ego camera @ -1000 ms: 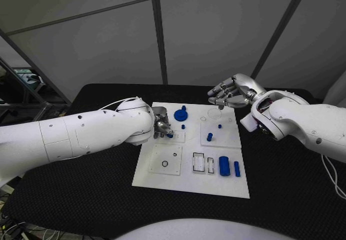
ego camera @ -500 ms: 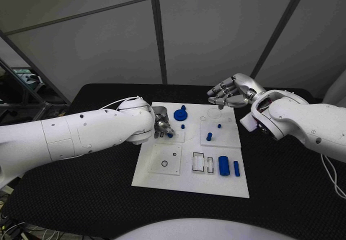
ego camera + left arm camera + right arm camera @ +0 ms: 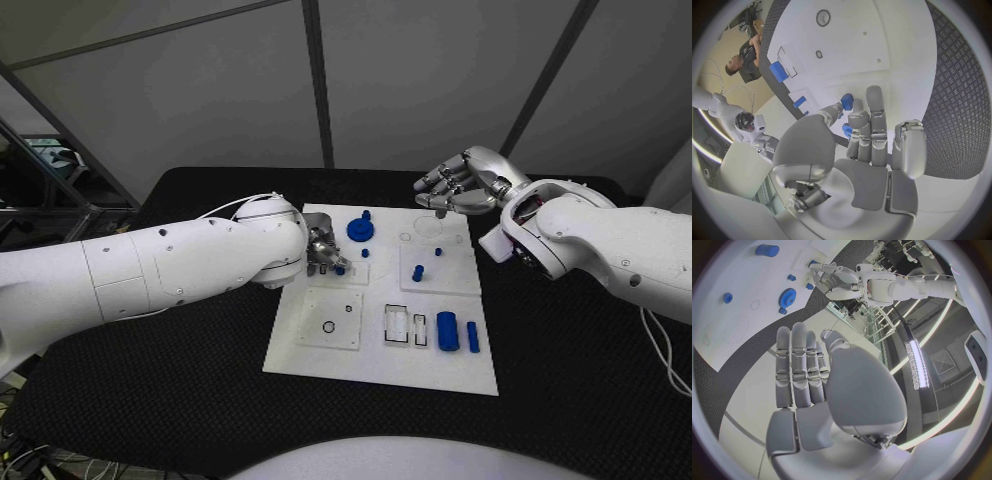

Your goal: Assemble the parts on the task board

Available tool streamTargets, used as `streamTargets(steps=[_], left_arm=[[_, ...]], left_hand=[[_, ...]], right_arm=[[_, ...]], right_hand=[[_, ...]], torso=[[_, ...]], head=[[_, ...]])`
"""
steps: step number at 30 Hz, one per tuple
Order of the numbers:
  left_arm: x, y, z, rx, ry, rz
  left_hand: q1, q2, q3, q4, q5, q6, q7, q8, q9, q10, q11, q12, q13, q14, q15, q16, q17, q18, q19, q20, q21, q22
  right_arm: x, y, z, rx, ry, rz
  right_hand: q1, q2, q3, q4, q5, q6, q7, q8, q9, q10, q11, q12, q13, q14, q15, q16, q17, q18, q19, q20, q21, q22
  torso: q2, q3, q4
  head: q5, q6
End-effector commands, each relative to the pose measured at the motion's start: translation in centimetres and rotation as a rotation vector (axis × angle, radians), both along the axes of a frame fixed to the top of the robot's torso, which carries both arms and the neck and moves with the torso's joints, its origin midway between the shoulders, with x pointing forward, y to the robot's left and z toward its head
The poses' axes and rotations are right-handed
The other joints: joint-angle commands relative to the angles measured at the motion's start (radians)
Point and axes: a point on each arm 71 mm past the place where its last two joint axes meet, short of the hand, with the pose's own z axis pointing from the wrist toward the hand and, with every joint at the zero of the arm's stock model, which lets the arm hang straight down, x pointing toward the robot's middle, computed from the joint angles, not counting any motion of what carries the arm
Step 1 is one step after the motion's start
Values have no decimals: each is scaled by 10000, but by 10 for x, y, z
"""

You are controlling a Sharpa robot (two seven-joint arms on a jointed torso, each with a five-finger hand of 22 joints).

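The white task board (image 3: 378, 366) lies mid-table. My left hand (image 3: 323, 250) hangs low over the board's left side, and its thumb and a finger pinch a small blue part (image 3: 340, 268), seen close at the fingertips (image 3: 847, 102) in the left wrist view. A blue gear (image 3: 359, 231) stands just beyond it. My right hand (image 3: 459, 184) hovers above the board's far right corner, its fingers (image 3: 799, 365) straight and side by side, with nothing in them.
Two short blue pegs (image 3: 418, 272) (image 3: 365, 253) stand mid-board. A thick blue cylinder (image 3: 447, 331) and a thin blue bar (image 3: 473, 336) lie at the near right, beside rectangular slots (image 3: 397, 326). A plate with a ring hole (image 3: 332, 327) sits near left. Black table (image 3: 173, 350) surrounds the board.
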Motion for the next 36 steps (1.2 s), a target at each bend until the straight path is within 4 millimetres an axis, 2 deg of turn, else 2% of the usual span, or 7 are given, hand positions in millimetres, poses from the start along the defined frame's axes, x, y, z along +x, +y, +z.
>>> streamTargets(steps=[1, 10, 15, 21, 28, 36], left_arm=[[0, 2, -1, 174, 84, 98], [2, 6, 0, 82, -66, 278], [1, 8, 1, -103, -161, 383], [3, 9, 10, -653, -269, 578], [13, 15, 38, -1513, -532, 921], [32, 32, 56, -918, -13, 794]], left_hand=[[-177, 27, -321, 167, -32, 72, 13, -70, 17, 40, 39, 42, 12, 47, -51, -49, 18, -142, 196, -49, 38, 1086], [-423, 39, -1480, 757, -32, 98, 15, -120, 53, 40, 46, 77, 29, 58, -47, -76, 50, -142, 201, -45, 25, 1102], [-307, 148, -2201, 1129, -31, 100, 3, -153, 82, 36, 54, 98, 40, 64, -48, -96, 72, -138, 202, -55, 12, 1109], [-115, 226, -2580, 1262, -13, 38, 33, -196, 93, -34, 62, 2, -66, 66, -42, -109, 83, -121, 162, -46, -48, 1043], [287, 373, -3295, 1304, 5, -453, 261, -623, -145, -550, 245, -731, -850, 69, 74, -135, 104, -76, 54, 44, -209, 872], [1214, 679, -3660, 1165, 25, -751, 468, -1066, -587, -1188, 415, -1475, -1691, 58, 210, -165, 122, 36, -219, 161, -588, 451]], right_arm=[[0, 1, 1, 0, -63, 62], [1, 0, 1, -9, -62, 38], [1, -1, 1, -16, -63, 24], [2, -1, 1, -24, -65, 8], [3, -2, 0, -44, -55, -26], [4, -3, 0, -61, -36, -52]], right_hand=[[-83, -60, 47, 13, 58, -83, 8, 20, 0, -80, 13, 44, 16, -87, 7, 61, 16, 100, -46, -4, -43, 10], [-144, -68, 49, 43, 62, -107, 20, 13, -2, -113, 28, 48, 22, -113, 21, 52, 24, 96, -60, 6, -55, 9], [-144, -68, 49, 43, 62, -107, 20, 13, -2, -113, 28, 48, 22, -113, 21, 52, 24, 96, -60, 6, -55, 9], [-161, -66, 53, 52, 65, -113, 22, 12, -3, -121, 31, 50, 23, -119, 25, 50, 27, 95, -64, 8, -59, 9], [-165, -66, 54, 54, 65, -115, 22, 11, -3, -123, 32, 51, 24, -121, 26, 49, 28, 95, -65, 9, -61, 8], [-173, -60, 59, 59, 68, -117, 22, 12, -3, -126, 31, 54, 26, -124, 27, 49, 30, 95, -68, 11, -64, 8]], torso=[[-9, 5, 1], [-10, -3, 11], [-6, -7, 4], [-10, -6, 6], [-16, 6, 19], [-4, 2, -1]], head=[[-10, 2], [-21, 30], [-22, 36], [-34, 73], [-35, 140], [10, 202]])
